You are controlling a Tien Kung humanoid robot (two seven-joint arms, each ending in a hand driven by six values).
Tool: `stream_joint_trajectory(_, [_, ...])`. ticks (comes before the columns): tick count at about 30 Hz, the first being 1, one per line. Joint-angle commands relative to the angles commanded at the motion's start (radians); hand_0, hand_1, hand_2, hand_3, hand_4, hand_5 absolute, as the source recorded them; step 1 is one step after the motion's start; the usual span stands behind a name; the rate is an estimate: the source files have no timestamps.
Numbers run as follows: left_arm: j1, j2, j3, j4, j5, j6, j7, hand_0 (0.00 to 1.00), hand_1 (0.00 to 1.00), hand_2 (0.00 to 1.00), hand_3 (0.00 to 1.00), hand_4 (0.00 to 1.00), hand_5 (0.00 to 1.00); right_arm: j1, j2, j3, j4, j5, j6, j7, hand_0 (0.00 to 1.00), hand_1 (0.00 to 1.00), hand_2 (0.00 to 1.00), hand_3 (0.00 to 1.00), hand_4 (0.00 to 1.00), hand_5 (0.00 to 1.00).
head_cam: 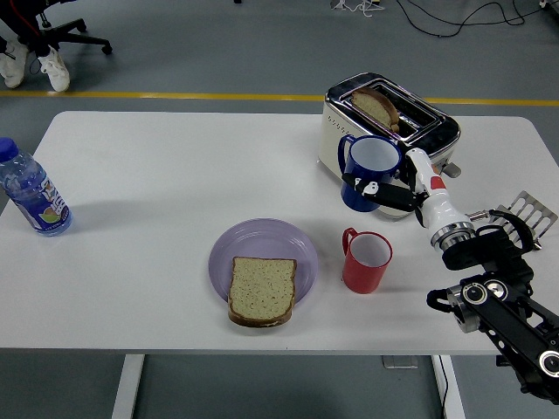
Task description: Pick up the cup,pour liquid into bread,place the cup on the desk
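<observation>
My right hand (391, 191) is shut on a blue cup (368, 170) with a white inside. It holds the cup upright in the air, in front of the toaster (388, 141) and above the red cup (366, 260). A slice of bread (261, 290) lies on the purple plate (262, 245) at the table's middle front, left and below the blue cup. The right arm comes in from the lower right corner. My left arm is out of view.
The cream toaster stands at the back right with a slice of bread (377, 106) in its slot. A water bottle (31, 193) stands at the table's left edge. A metal rack (527, 210) lies at the right edge. An office chair and shoes show at the top left.
</observation>
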Motion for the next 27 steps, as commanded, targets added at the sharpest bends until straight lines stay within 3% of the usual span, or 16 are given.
stream_joint_trajectory(15, [0.005, 0.001, 0.000, 0.000, 0.006, 0.001, 0.003, 0.629, 0.566, 0.614, 0.555, 0.373, 0.983, 0.121, 0.045, -0.151, -0.072, -0.021, 0.046, -0.025, 0.282, 0.103, 0.368, 0.500, 0.852, 0.002])
stream_joint_trajectory(27, [0.013, 0.000, 0.019, 0.000, -0.001, -0.002, 0.005, 0.629, 0.573, 0.616, 0.555, 0.373, 0.981, 0.240, 0.077, -0.318, -0.183, -0.181, 0.057, -0.007, 0.286, 0.105, 0.369, 0.500, 0.852, 0.002])
